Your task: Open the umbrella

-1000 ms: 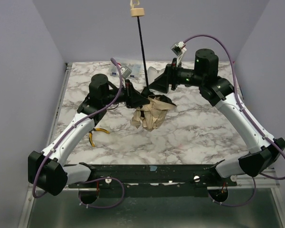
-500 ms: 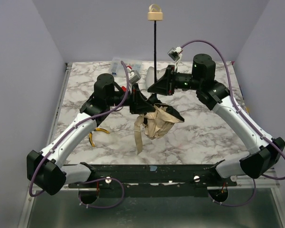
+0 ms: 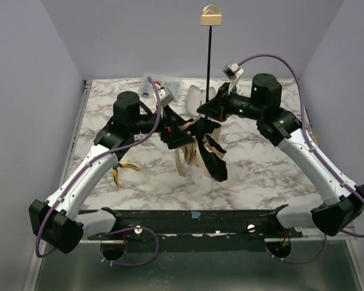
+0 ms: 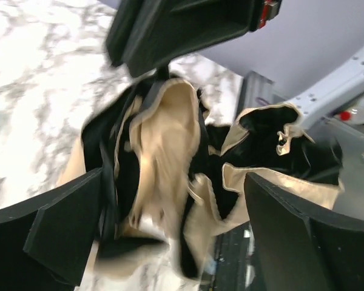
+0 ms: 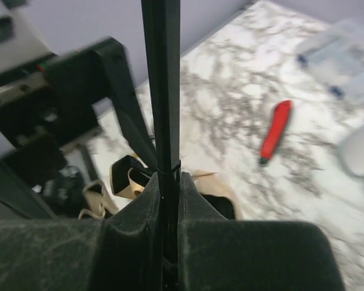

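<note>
Much open table (image 3: 264, 176) rings the umbrella (image 3: 210, 159) (right gripper (image 5: 164, 185) clamps shaft (image 3: 210, 66)).

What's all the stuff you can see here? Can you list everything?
umbrella: one, tan and black canopy, black shaft, beige handle; upright over mid-table, canopy hanging loose
pliers: one, yellow handles; on the table beside the left arm
utility knife: one, red; lying on the table's far part
clear box: one, see-through; at the far edge
open pale case: one, whitish; behind the umbrella
table: one, white-grey marble
left end effector: one, black; fingers spread around the canopy
right end effector: one, black; clamped on the shaft
</note>
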Action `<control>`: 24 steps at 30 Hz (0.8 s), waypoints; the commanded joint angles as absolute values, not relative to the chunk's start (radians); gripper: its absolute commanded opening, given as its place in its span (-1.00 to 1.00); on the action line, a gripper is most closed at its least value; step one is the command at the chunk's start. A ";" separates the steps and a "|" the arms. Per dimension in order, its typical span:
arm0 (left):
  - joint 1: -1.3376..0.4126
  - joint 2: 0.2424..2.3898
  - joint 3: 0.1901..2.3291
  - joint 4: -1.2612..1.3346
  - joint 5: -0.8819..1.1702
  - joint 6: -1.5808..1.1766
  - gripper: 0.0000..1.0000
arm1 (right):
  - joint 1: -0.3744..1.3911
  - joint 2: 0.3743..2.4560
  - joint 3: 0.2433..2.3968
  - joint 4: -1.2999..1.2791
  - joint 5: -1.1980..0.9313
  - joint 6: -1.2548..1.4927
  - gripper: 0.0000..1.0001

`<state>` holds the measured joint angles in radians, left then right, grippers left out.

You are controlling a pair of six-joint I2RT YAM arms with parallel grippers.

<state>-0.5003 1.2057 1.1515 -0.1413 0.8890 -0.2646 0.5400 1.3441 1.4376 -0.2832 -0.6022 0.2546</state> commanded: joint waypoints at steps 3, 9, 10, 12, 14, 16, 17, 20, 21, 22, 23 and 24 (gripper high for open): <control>-0.350 1.095 1.187 -0.281 0.777 -0.131 0.97 | 0.532 1.235 1.373 -0.221 -0.017 -0.073 -0.99; -0.278 1.026 1.183 -0.347 0.648 -0.037 0.97 | 0.524 1.236 1.343 -0.190 0.200 -0.200 -0.99; -0.274 1.018 1.182 -0.354 0.638 -0.025 0.97 | 0.524 1.240 1.355 -0.230 0.149 -0.175 -0.99; -0.272 1.006 1.176 -0.363 0.636 -0.008 0.97 | 0.525 1.224 1.359 -0.288 -0.115 -0.103 -0.99; -0.273 0.995 1.167 -0.357 0.654 -0.005 0.97 | 0.526 1.179 1.318 -0.216 -0.352 0.008 -0.99; -0.273 0.987 1.157 -0.352 0.682 -0.005 0.97 | 0.526 1.169 1.309 -0.117 -0.404 0.109 -0.99; -0.273 0.986 1.155 -0.350 0.703 -0.005 0.97 | 0.525 1.182 1.332 -0.109 -0.370 0.121 -0.99; -0.273 0.973 1.157 -0.355 0.752 0.054 0.97 | 0.523 1.218 1.412 -0.095 -0.019 0.059 -0.99; -0.274 0.967 1.160 -0.356 0.763 0.073 0.96 | 0.513 1.216 1.408 -0.057 0.095 0.028 -0.99; -0.274 0.959 1.162 -0.355 0.775 0.102 0.94 | 0.502 1.207 1.396 -0.012 0.173 0.011 -0.99; -0.275 0.953 1.165 -0.352 0.786 0.130 0.92 | 0.498 1.191 1.372 0.039 0.215 -0.016 -0.99; -0.278 0.946 1.169 -0.352 0.801 0.167 0.88 | 0.498 1.176 1.349 0.080 0.207 -0.027 -0.99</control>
<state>-0.2768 0.9890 1.1553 -0.3424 0.7185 0.0315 0.5220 1.2213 1.3529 -0.1669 -0.0494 0.0311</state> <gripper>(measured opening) 0.970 0.087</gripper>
